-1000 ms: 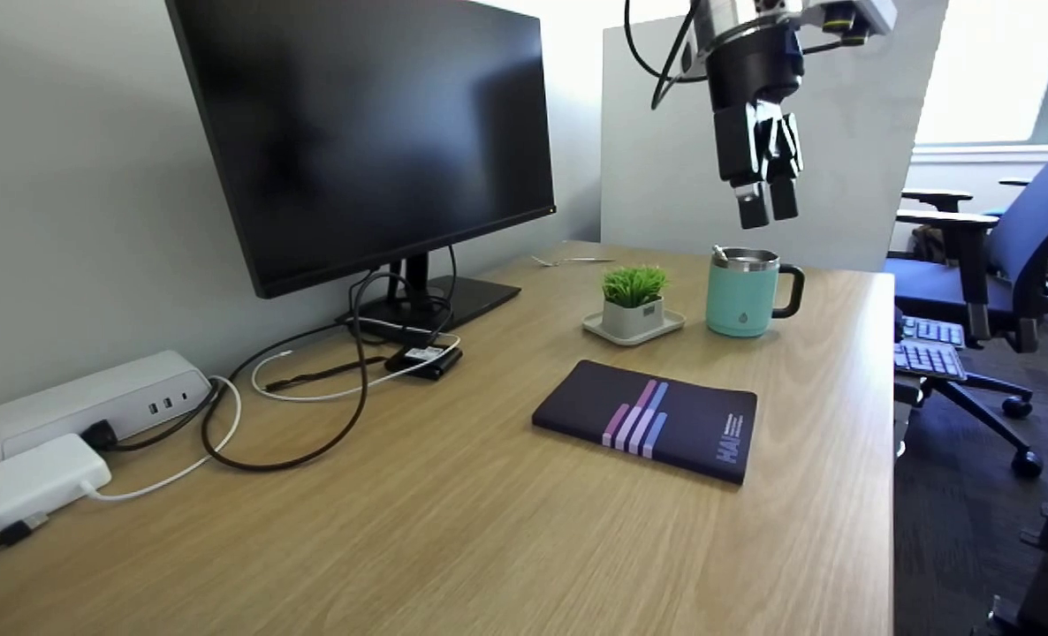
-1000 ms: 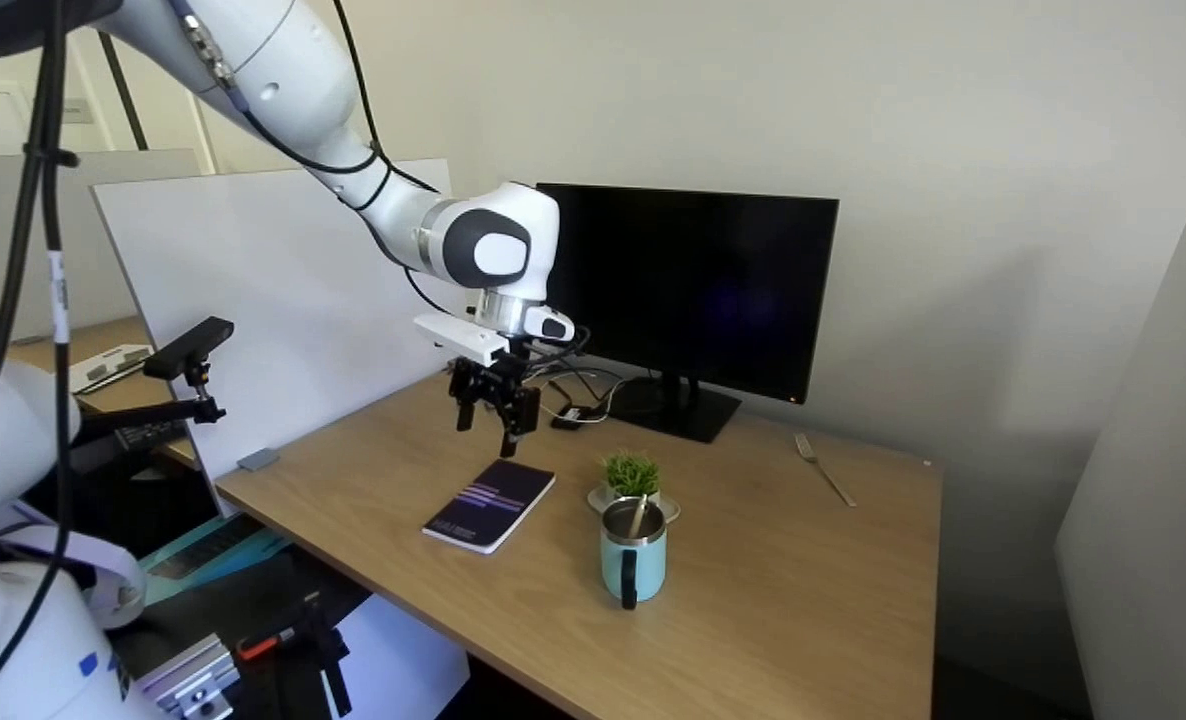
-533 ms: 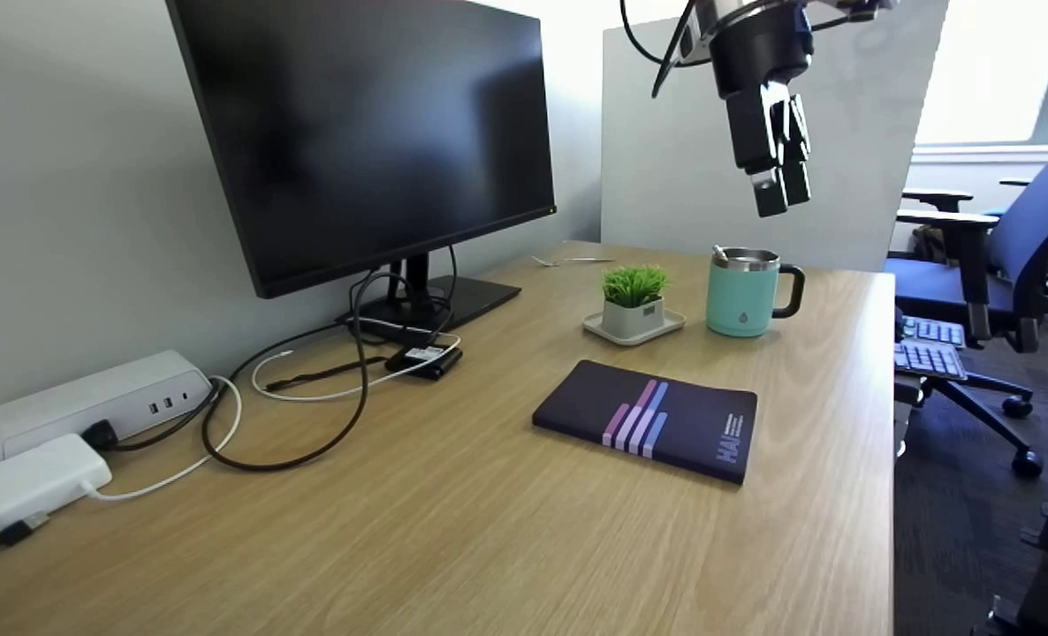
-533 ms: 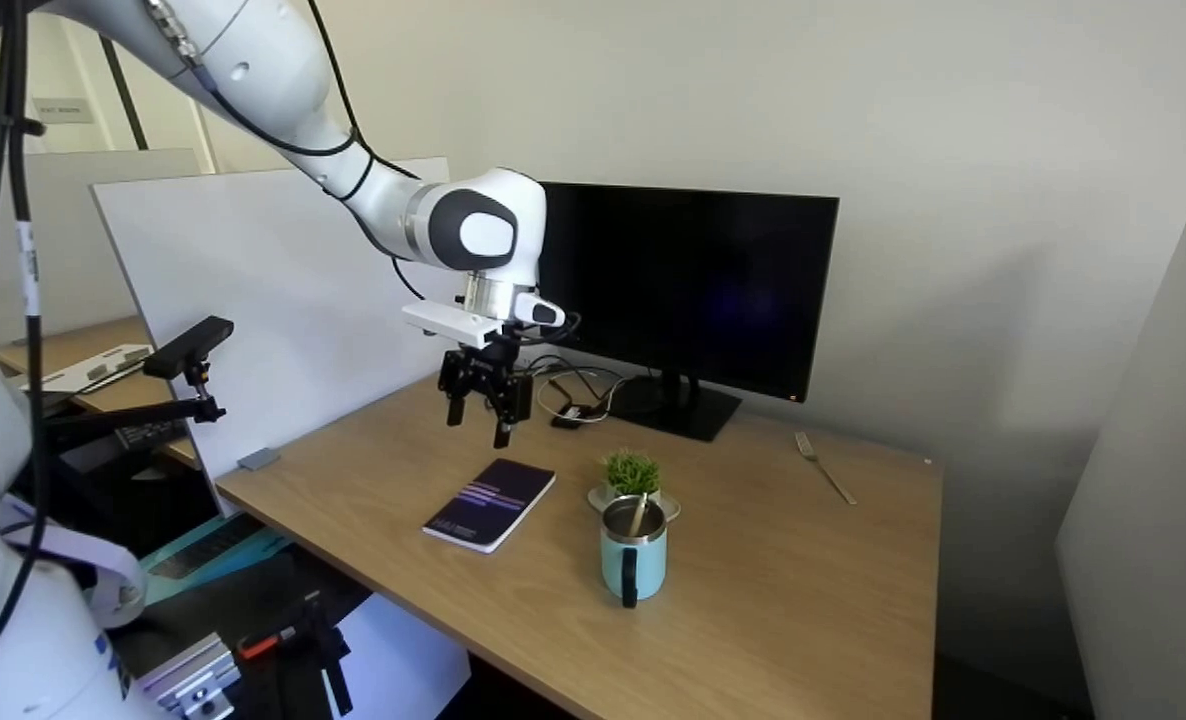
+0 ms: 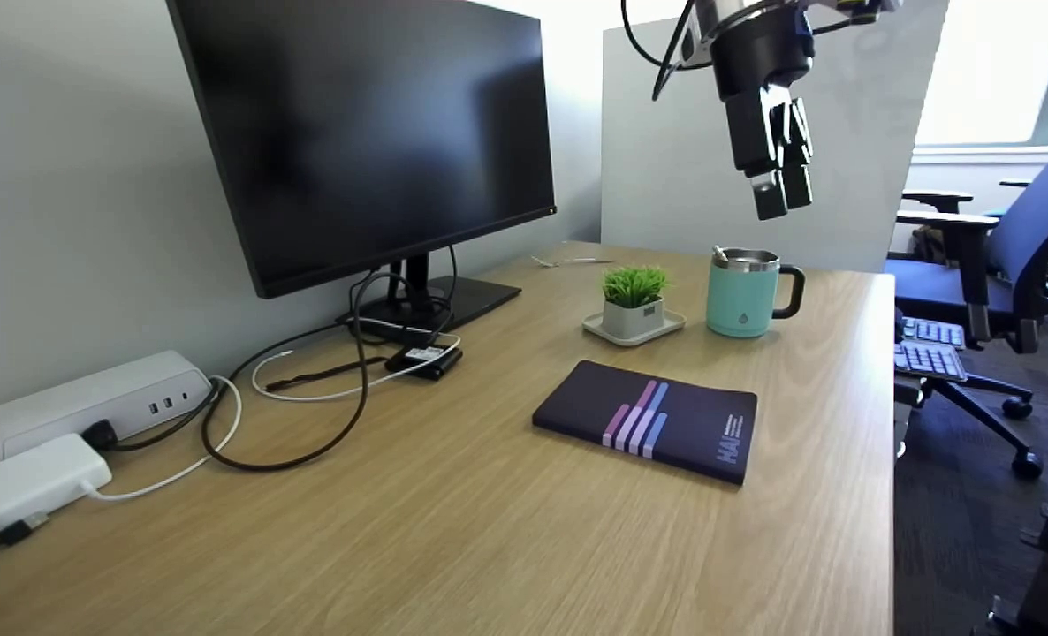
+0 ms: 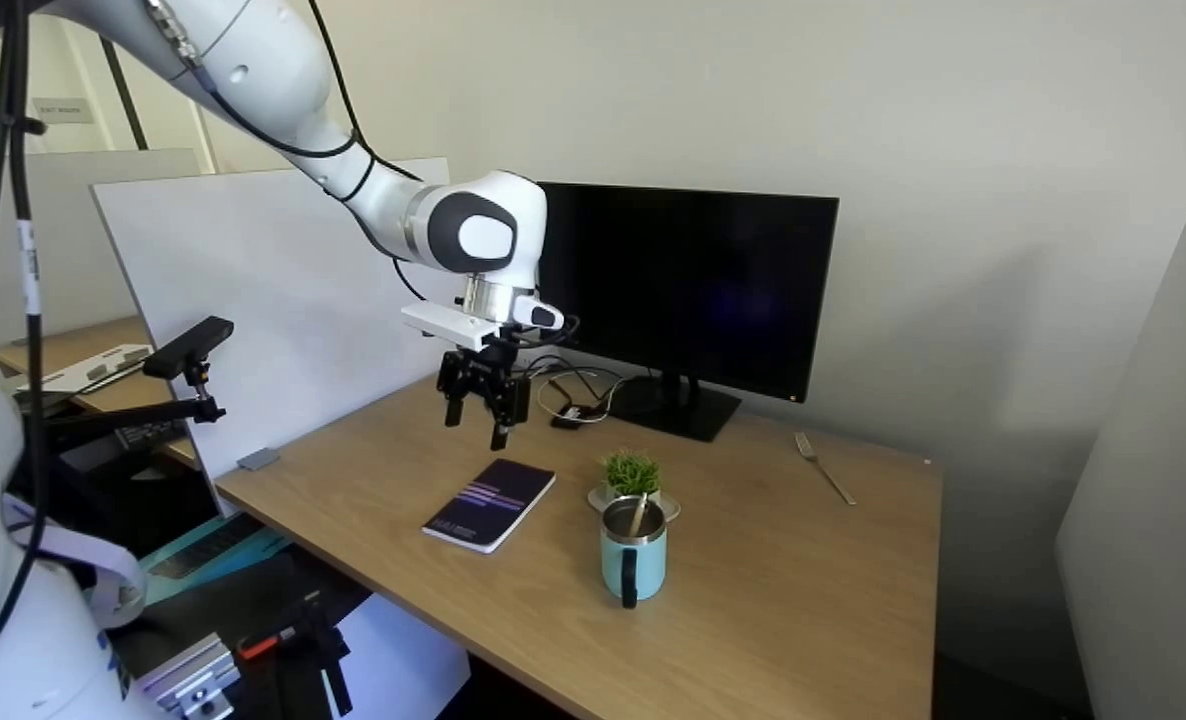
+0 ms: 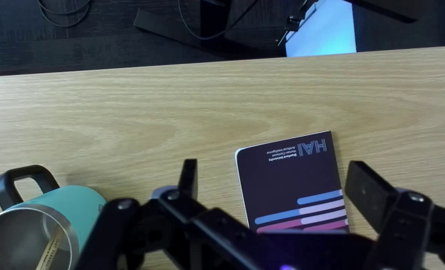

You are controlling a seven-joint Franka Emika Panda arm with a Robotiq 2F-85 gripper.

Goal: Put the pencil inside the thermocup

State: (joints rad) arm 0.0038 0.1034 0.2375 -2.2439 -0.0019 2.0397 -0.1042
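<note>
The mint-green thermocup (image 5: 740,305) stands upright on the desk in both exterior views (image 6: 645,568), with a black handle and a steel rim. The thin tan pencil (image 6: 638,516) leans inside it, its end showing at the rim in an exterior view (image 5: 720,253). In the wrist view the thermocup (image 7: 76,202) is at the lower left, cut by the frame edge, with the pencil (image 7: 50,249) inside. My gripper (image 7: 275,180) is open and empty. It hangs in the air above the notebook, apart from the thermocup, in both exterior views (image 5: 784,196) (image 6: 476,425).
A dark notebook (image 5: 648,420) lies below the gripper. A potted plant (image 5: 633,300) on a small tray is beside the thermocup. A monitor (image 6: 688,290), cables (image 5: 360,389), a white power box (image 5: 95,402) and a fork (image 6: 823,470) are on the desk. The desk edge (image 7: 207,64) shows in the wrist view.
The arm and open gripper have moved a little up and away from the thermocup, mostly in the first half second, and are now nearly still. The thermocup and pencil have not moved.
</note>
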